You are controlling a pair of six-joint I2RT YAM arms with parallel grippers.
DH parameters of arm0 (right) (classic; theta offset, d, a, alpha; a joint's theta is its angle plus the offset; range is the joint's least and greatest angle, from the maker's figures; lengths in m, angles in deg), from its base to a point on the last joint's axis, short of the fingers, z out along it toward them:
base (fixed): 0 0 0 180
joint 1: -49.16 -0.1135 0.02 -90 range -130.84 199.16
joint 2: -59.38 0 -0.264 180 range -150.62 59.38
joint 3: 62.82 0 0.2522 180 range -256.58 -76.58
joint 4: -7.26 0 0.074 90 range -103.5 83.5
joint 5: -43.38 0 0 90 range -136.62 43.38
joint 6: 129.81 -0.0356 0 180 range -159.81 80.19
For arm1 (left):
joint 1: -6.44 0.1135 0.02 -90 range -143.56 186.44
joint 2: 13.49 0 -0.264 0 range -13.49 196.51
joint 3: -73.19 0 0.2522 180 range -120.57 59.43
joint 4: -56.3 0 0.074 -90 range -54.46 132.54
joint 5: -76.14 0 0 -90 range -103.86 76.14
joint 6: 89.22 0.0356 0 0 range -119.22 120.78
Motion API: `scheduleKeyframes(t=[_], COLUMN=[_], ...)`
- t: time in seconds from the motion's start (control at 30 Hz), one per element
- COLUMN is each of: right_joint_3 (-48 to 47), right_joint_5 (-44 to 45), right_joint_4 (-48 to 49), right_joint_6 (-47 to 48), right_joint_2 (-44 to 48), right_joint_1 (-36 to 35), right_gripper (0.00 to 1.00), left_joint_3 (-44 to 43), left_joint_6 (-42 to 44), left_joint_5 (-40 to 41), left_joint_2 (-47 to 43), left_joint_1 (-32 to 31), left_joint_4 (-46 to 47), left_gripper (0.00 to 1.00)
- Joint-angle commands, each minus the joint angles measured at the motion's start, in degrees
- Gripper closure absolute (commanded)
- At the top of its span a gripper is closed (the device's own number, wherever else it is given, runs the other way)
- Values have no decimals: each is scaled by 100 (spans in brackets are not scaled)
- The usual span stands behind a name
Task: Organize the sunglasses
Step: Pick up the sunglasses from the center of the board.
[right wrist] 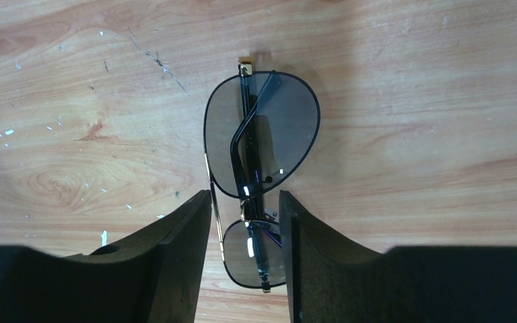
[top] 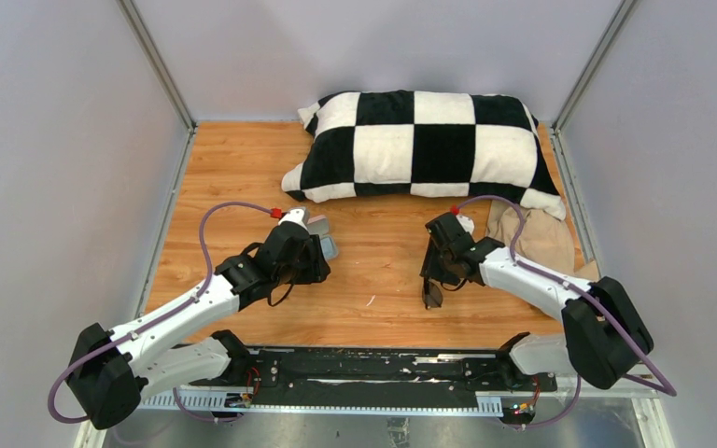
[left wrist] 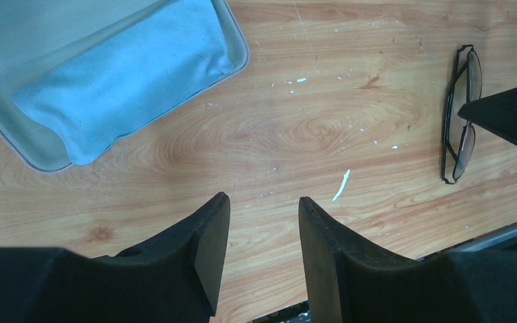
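Observation:
The sunglasses (right wrist: 262,134) lie folded on the wood table, thin dark frame, tinted lenses, arms crossed over the lenses. My right gripper (right wrist: 245,202) straddles the near lens, its fingers part open on either side. In the top view the sunglasses (top: 429,295) sit under that gripper (top: 432,278), right of centre. My left gripper (left wrist: 264,202) hovers open over bare wood, holding nothing. The sunglasses (left wrist: 472,70) appear at the right edge of its view. The open case (left wrist: 242,57) with the light blue cloth (left wrist: 128,74) inside lies up and to its left.
A black-and-white checked pillow (top: 425,145) fills the back of the table. A crumpled beige fabric (top: 537,238) lies at the right, behind the right arm. Grey walls enclose three sides. A black rail (top: 373,369) runs along the near edge.

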Motion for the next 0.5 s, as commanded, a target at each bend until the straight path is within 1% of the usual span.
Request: scheduleKeyframes(t=[0.0,0.1,0.33,0.47], right_joint_3=[149,186,183,161], right_joint_5=[1,6,-19,-62], right_joint_4=[-156,-124,4,65], right_joint_6=[-26,15,112,111], right_joint_2=[212,268,267,138], right_joint_1=[-134,-173,-236,-235], right_gripper=[51,50,63,66], left_joint_3=[50,42,31,41], left_joint_6=[-51,-51,-69,-78], left_joint_5=[30,22,30,47], left_joint_2=[21,31,35,-6], left_joint_1=[-56,-56,-56,-56], left_joint_4=[10,7,-5,-3], left_gripper=[51,51,51,51])
